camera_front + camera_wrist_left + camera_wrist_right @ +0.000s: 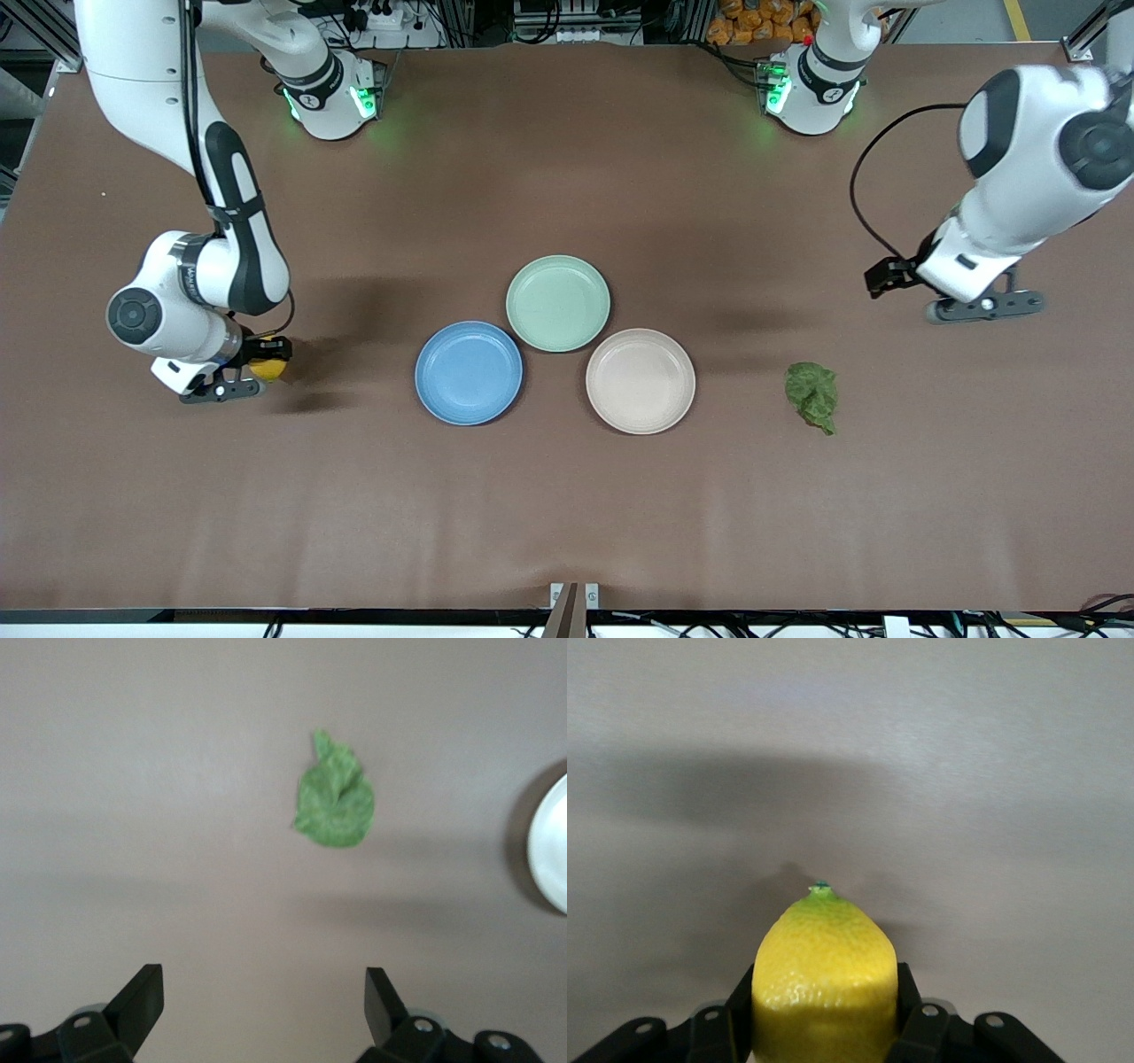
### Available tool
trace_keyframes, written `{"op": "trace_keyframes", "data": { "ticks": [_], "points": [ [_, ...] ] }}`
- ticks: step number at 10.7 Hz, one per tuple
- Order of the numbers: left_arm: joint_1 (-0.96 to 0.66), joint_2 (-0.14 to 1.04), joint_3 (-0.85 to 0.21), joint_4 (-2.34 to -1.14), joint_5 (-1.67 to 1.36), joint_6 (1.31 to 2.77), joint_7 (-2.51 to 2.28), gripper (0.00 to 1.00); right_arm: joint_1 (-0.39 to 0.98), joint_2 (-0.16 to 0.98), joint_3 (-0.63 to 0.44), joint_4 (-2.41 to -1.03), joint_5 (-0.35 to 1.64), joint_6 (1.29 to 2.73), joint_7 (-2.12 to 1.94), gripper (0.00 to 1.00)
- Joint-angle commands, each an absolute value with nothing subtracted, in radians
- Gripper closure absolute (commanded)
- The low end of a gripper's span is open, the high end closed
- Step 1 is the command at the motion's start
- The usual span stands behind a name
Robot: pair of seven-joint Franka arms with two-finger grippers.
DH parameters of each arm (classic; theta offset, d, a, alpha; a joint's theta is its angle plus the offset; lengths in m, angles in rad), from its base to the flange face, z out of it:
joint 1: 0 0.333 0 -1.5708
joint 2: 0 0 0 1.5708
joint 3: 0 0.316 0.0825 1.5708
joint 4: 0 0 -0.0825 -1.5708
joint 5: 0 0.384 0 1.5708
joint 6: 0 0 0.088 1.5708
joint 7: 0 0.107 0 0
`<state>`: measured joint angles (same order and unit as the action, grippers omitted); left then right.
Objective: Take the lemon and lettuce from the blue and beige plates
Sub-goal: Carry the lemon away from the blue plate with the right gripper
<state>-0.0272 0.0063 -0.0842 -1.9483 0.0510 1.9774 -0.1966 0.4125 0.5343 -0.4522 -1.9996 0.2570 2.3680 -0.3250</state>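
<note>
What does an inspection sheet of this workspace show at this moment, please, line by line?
Surface: brown table, flat, bare around the plates.
Job's things: lemon gripped in the right claw; lettuce lying on the table, toward the left arm's end, beside the beige plate; blue plate and beige plate both hold nothing.
Clutter: mint-green plate, farther from the front camera than the other two, nothing on it.
Grippers: right claw shut on the lemon, over the right arm's end of the table; left claw open, over the table near the lettuce.
Cables: black cable looping from the left arm.
Surroundings: orange items at the table's edge near the left arm's base.
</note>
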Motion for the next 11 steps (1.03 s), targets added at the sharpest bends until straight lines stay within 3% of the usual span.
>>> {"op": "trace_keyframes", "data": {
  "ticks": [1, 4, 6, 8, 10, 11],
  "points": [
    [-0.029, 0.015, -0.081, -1.820, 0.011, 1.904, -0.178, 0.00, 0.429, 0.492, -0.451, -2.048, 0.302, 2.393, -0.333, 0.69],
    [-0.037, 0.017, -0.081, -1.703, 0.012, 1.811, -0.178, 0.00, 0.442, 0.498, -0.445, -2.048, 0.302, 2.402, -0.333, 0.67],
    [-0.040, 0.017, -0.081, -1.628, 0.012, 1.721, -0.169, 0.00, 0.440, 0.505, -0.431, -2.045, 0.302, 2.402, -0.333, 0.55],
    [-0.041, 0.023, -0.089, -1.563, 0.011, 1.636, -0.166, 0.00, 0.440, 0.515, -0.431, -2.043, 0.302, 2.404, -0.333, 0.54],
    [-0.046, 0.031, -0.094, -1.517, 0.000, 1.568, -0.164, 0.00, 0.440, 0.523, -0.431, -2.039, 0.302, 2.402, -0.333, 0.40],
    [-0.048, 0.029, -0.097, -1.517, 0.000, 1.562, -0.164, 0.00, 0.440, 0.529, -0.431, -2.034, 0.302, 2.402, -0.334, 0.25]
  ]
}}
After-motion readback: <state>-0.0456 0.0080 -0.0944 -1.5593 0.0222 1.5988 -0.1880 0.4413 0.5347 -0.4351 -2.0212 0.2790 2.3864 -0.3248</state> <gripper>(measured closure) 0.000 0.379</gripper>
